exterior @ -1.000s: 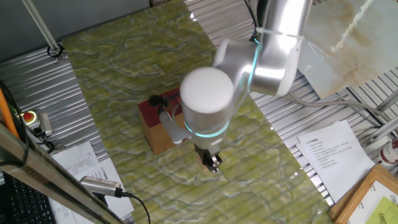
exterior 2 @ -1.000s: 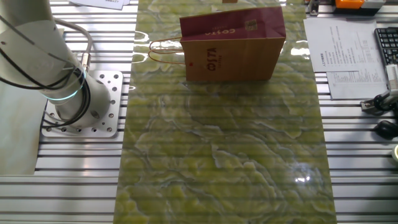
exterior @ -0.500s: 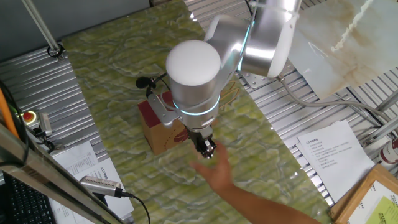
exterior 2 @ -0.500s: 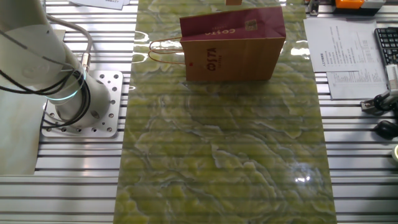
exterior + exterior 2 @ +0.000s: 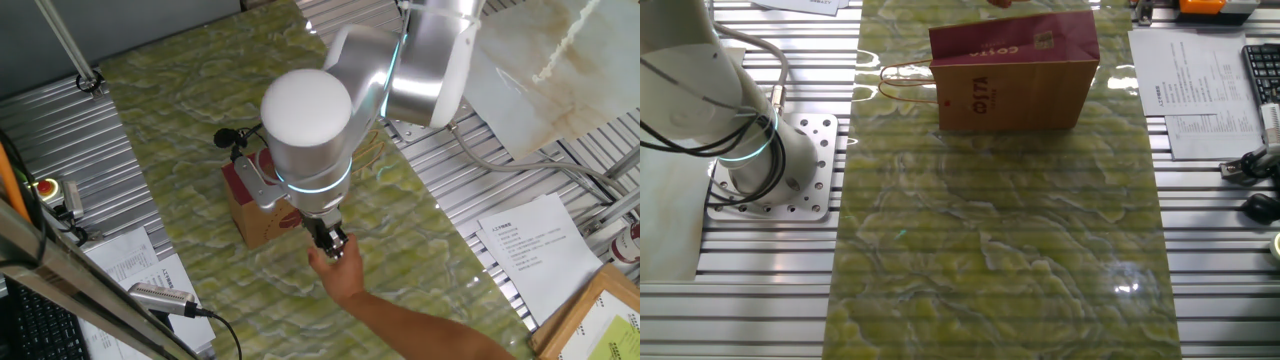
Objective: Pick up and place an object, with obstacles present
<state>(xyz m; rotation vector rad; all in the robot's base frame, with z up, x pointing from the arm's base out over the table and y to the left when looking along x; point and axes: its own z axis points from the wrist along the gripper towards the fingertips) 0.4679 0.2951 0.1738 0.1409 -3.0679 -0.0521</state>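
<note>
Over the middle of the green marbled desk, in one fixed view, my fingers hang pointing downward below my wrist housing. They appear small and dark at this range. I cannot tell whether they are parted or closed, nor whether anything sits between them.

A person's hand reaches in from 4 o'clock, its forearm entering at the lower edge of the view. The hand is raised to my fingers and appears to touch them from below. Its palm and my own tips cover that spot.

The wooden cube is not identifiable in either view. I cannot say where it lies; any position under the hand or behind my arm is hidden.

The paper bag sits at 10 o'clock from my fingers, near them but apart, with most of its red band covered by my arm. In the other fixed view the same bag occupies the 12 o'clock end of the desk. Its dark red band is uppermost in the picture, its brown body below. Its paper handles extend toward 9 o'clock and rest on the desk surface.

My base is bolted to the slatted surface at 9 o'clock, off the desk's edge. A printed sheet and a keyboard lie off the desk at 2 o'clock.
</note>
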